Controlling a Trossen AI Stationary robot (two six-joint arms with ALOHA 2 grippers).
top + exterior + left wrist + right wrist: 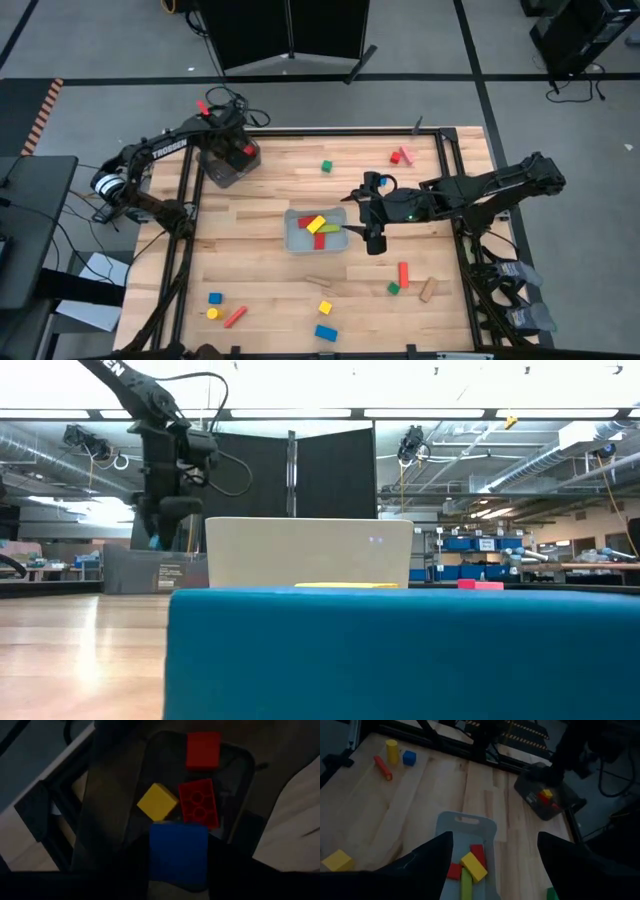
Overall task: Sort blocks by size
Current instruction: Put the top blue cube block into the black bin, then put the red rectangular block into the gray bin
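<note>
My left gripper is at the table's far left, over the dark translucent bowl, and is opening around a blue block. In the bowl lie two red blocks and a yellow cube. My right gripper is open and empty, just right of the clear tray. The tray holds red, yellow and green blocks. More blocks lie loose on the table. My left gripper is opening, with the blue block still between its two fingers. The fingers come from above, pointing down. The block is lifted clear, above the bowl's opening and the blocks inside it.
Loose blocks lie near the front edge: a blue cube, a yellow cylinder, a red bar, a yellow cube and a blue block. A red bar and green cube lie at the right, a green cube at the back.
</note>
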